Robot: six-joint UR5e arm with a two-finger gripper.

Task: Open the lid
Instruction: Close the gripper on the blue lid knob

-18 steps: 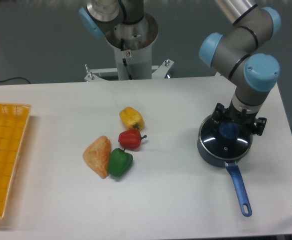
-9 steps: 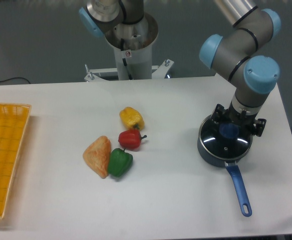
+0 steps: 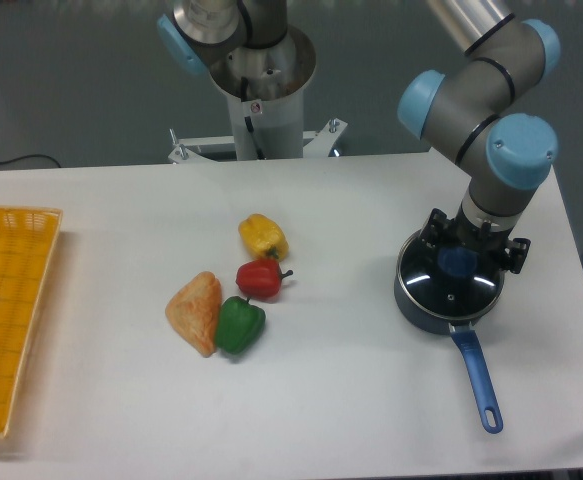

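- Sits at the right of the frame, level and closed on the dark saucepan [image 3: 426,312]: the lid [image 3: 449,285], a round glass disc with a thin metal rim and a blue knob [image 3: 458,261] at its centre
- Looks rigid and brittle, and probably fairly light; glass likely slick, so no good for a pinch on the flat face or rim
- Best taken by the knob, the one raised and graspable part, with a straight upward pull so the rim clears the pan without scraping
- Hovers right over the knob at the upper part of the lid: the gripper [image 3: 460,255], fingers either side of the blue knob
- The fingers are not clamped on the knob but merely bracketing it, wide open
- Points down toward the lower right: the pan's blue handle [image 3: 477,378], free of the arm
- Lie close together in mid-frame: yellow pepper [image 3: 262,236], red pepper [image 3: 261,278], green pepper [image 3: 239,325] and a bread-like wedge [image 3: 196,312]
- Risk, by judgement: a tilted lift dragging the pan along or dropping the glass
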